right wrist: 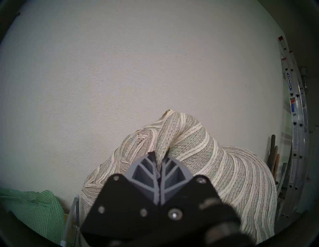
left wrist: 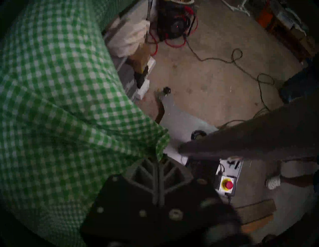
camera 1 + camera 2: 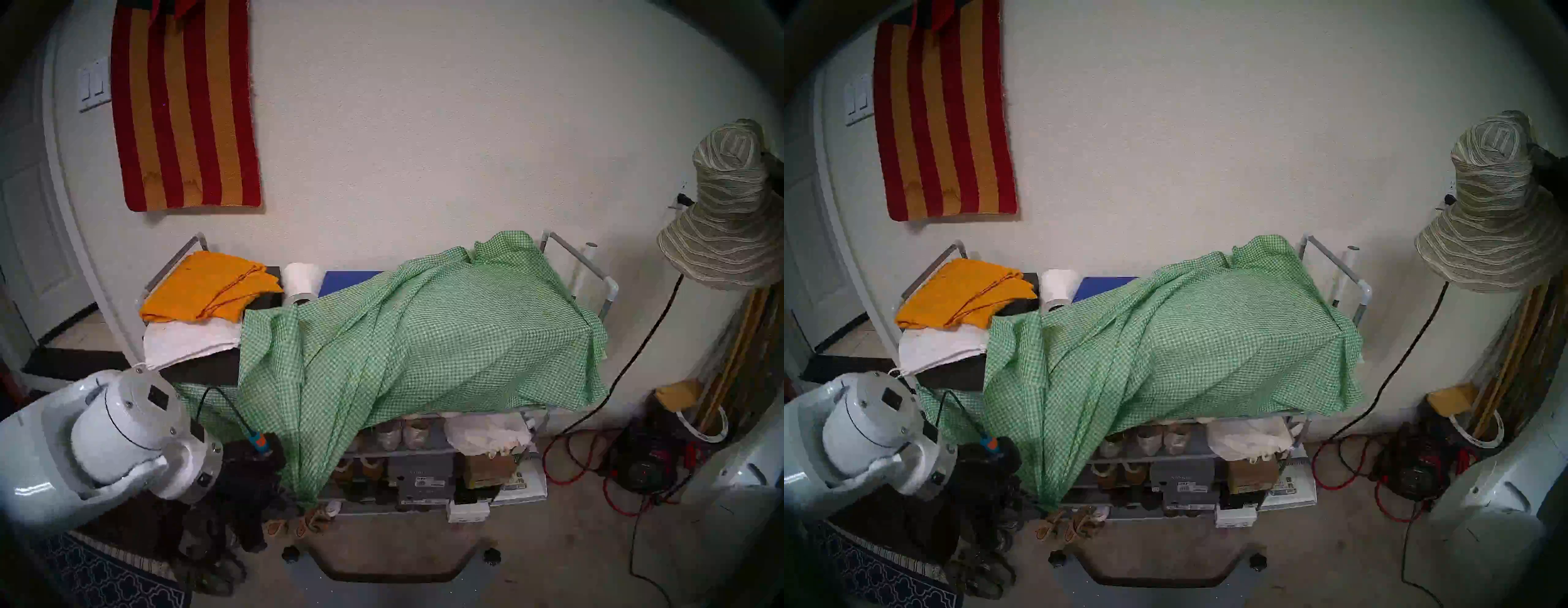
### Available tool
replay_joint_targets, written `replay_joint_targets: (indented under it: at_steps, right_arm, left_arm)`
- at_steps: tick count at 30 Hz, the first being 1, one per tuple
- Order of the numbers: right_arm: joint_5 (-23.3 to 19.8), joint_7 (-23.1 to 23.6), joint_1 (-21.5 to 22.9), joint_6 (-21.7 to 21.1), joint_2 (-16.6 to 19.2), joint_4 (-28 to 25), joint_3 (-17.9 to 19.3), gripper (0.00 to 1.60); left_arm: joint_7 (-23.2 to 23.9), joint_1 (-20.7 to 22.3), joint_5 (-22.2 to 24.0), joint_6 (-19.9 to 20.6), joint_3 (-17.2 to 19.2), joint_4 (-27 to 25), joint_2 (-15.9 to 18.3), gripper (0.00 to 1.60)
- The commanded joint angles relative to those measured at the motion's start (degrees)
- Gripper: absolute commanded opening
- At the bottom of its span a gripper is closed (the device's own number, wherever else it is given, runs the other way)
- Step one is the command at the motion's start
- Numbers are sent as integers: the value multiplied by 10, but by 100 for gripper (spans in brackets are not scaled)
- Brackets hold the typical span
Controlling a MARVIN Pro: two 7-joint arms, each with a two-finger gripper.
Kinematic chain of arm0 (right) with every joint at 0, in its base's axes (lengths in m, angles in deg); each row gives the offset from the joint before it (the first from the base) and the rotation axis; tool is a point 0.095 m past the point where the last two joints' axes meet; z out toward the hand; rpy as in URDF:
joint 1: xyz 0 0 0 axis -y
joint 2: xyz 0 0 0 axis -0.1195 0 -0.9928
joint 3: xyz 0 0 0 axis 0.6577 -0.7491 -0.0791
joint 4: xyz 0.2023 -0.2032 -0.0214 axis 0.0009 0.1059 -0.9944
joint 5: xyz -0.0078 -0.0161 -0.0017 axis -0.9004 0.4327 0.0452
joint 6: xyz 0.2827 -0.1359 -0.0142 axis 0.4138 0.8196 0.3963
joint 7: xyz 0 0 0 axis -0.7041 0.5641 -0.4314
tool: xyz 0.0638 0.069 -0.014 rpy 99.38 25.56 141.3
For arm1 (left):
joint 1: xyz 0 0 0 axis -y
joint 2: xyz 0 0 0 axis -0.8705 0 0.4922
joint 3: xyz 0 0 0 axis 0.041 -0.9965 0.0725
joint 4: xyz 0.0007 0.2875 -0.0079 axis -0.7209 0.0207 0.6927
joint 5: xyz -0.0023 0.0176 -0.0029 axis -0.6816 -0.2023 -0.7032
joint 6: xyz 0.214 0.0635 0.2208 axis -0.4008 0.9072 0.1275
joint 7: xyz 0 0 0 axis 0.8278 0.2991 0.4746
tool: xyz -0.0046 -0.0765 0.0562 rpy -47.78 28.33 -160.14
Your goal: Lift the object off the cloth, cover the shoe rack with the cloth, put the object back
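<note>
Head views: the green gingham cloth [image 3: 424, 335] drapes the right part of the shoe rack [image 3: 592, 271], its left end hanging down the front; a folded orange cloth [image 3: 208, 284] lies uncovered at the left. The striped sun hat [image 3: 729, 212] hangs high at the right.

Left wrist: the left gripper [image 2: 158, 161] is closed, pinching the gingham's edge.

Right wrist: the right gripper [image 1: 158, 159] is clamped on a fold of the hat's crown.
</note>
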Motion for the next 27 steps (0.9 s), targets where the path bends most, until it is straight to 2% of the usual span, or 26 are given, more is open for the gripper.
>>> replay_joint_targets:
  at_steps: [1, 5, 14, 20, 27]
  right_arm:
    - [0, 0, 1, 1, 1, -1, 1, 0]
    - [0, 0, 1, 1, 2, -2, 1, 0]
    - [0, 0, 2, 1, 3, -3, 0, 0]
    - [1, 1, 2, 1, 5, -4, 0, 0]
    - [1, 1, 2, 1, 6, -4, -1, 0]
  left_arm:
    - [-20, -66, -67, -24, -51, 56, 43, 0]
    - [-38, -89, -109, -56, -74, 93, 56, 0]
    - [-87, -123, -204, -162, -119, 164, 70, 0]
    - [-123, -131, -250, -228, -140, 207, 66, 0]
    - [-161, -119, -283, -303, -156, 272, 46, 0]
